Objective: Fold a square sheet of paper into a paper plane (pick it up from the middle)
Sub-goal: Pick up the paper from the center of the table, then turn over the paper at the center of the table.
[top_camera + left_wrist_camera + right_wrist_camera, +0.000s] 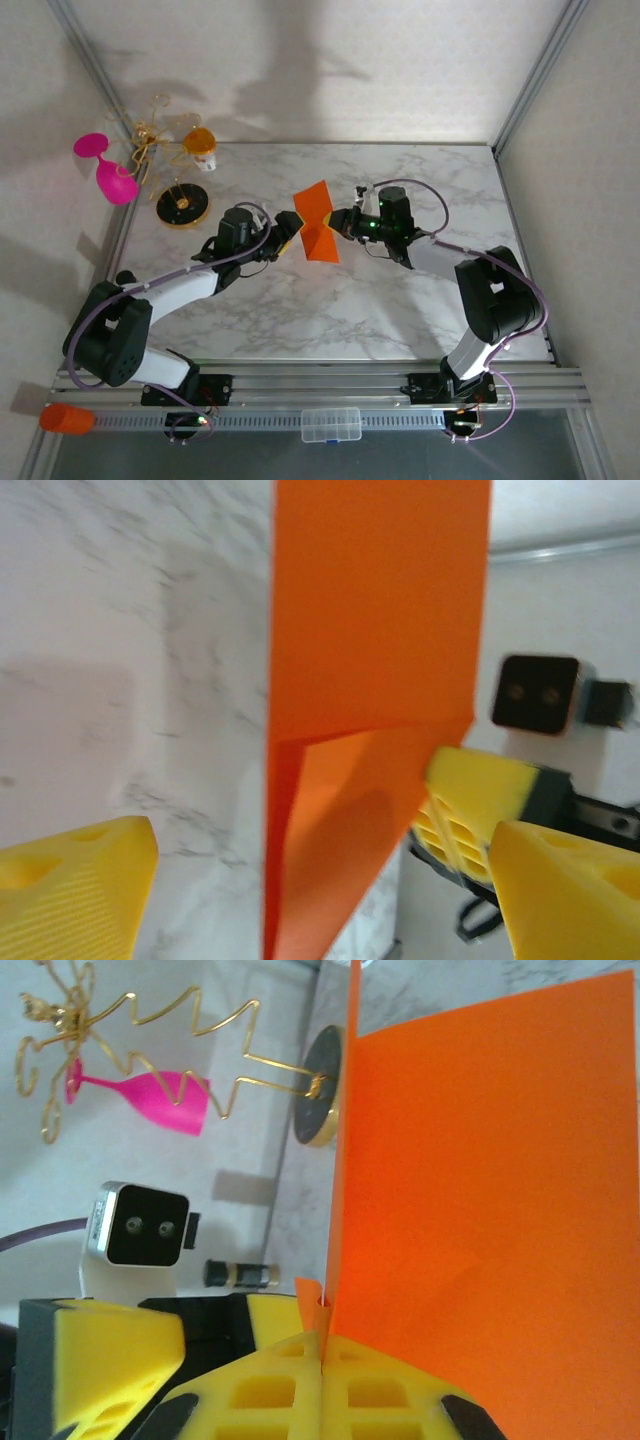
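The folded orange paper [316, 212] is pinched at its edge by the right claw [323, 1345]. The left claw [320, 890] is spread, with the paper between its fingers.

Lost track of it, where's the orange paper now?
In the top view the orange paper is near the table's middle, its right edge pinched by the right pincer, the open left pincer just left of it.
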### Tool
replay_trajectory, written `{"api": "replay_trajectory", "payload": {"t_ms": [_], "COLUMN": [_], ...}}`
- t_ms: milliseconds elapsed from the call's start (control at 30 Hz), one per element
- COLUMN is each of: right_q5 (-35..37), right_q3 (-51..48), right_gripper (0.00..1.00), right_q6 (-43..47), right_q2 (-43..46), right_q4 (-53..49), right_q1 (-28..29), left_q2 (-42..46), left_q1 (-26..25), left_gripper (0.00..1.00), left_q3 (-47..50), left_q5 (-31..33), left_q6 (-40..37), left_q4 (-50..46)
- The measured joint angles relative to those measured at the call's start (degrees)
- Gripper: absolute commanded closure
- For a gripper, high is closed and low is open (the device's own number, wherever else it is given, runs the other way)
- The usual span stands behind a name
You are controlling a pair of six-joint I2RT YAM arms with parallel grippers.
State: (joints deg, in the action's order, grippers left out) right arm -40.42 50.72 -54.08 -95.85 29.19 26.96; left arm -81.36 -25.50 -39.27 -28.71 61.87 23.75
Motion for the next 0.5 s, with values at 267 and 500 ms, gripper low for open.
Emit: {"api": "replay_trajectory", "payload": {"t_ms": [267, 500], "right_q5": [-4.94, -6.34], "right_q3": [-1.36, -2.23], "right_gripper": [1.0, 0.99], "right_q6": [-5.79, -8.59], "right_q2": [0.0, 0.0], "right_q4": [5.88, 8.9], "right_q1": [-0.85, -1.36], "left_q2": [-1.51, -1.95], "left_q1": [-2.49, -2.49], "left_gripper": [0.14, 0.18], "left_q3": [0.09, 0.13], "left_q5": [-5.09, -6.78], "left_q6": [1.18, 1.66], "left_q4": [7.98, 10.36]}}
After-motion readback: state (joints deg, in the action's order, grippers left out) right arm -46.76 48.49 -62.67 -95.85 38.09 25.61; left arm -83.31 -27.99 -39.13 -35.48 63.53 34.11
